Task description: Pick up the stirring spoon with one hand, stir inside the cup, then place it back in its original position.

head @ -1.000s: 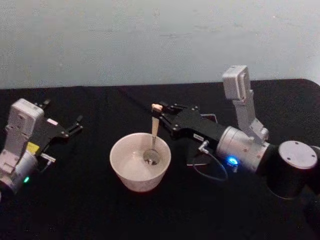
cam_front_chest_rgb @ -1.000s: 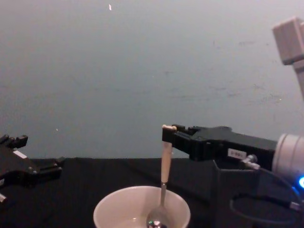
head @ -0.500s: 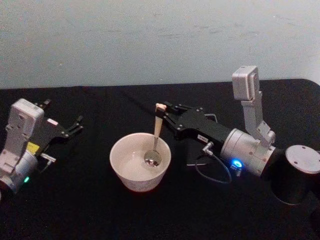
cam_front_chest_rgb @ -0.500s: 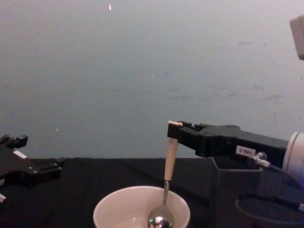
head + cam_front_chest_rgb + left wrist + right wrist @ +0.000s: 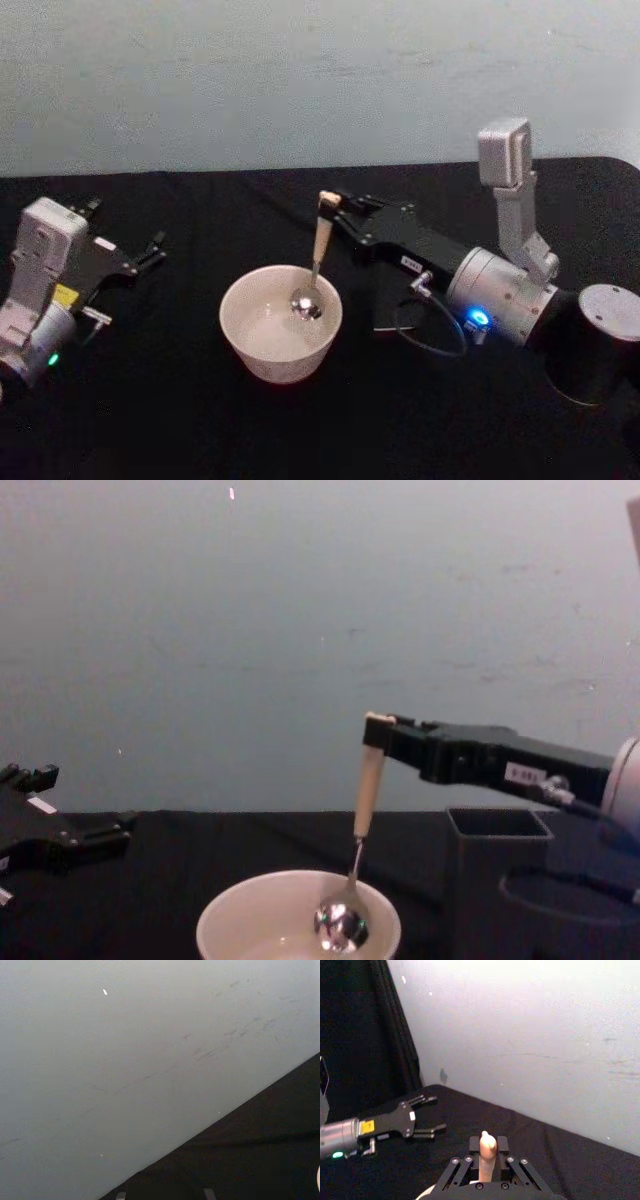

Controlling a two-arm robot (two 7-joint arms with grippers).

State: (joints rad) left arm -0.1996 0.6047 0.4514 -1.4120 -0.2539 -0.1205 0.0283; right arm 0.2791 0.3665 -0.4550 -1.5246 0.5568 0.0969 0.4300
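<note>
the cup (image 5: pixel 270 362) stands on the black table (image 5: pixel 150 425) a little left of the middle, wide and cream-white. the spoon (image 5: pixel 320 250) hangs into it: its grey metal bowl sits low over the right part of the cup's pale inside, about at rim level in the chest view, and whether it touches the cup i cannot tell. the spoon leans, with its cream handle rising up and to the right of its bowl. whether the cup holds any liquid i cannot tell. the holder (image 5: pixel 497 875), a dark square box with an open top, stands just right of the cup and apart from it; its inside is hidden from the chest camera

the right gripper (image 5: pixel 335 200) reaches in from the right, its black body stretched nearly level above the holder, and its jaws are clamped on the very top of the spoon handle (the right wrist view has the rounded cream tip poking up between the two fingers). the left gripper (image 5: pixel 152 250) rests at the table's left side, well apart from the cup, pointing towards the middle, with its fingers (image 5: pixel 425 1099) spread apart and holding nothing

the table is covered in black cloth and ends at a plain pale grey wall (image 5: pixel 300 80) with faint scuffs
</note>
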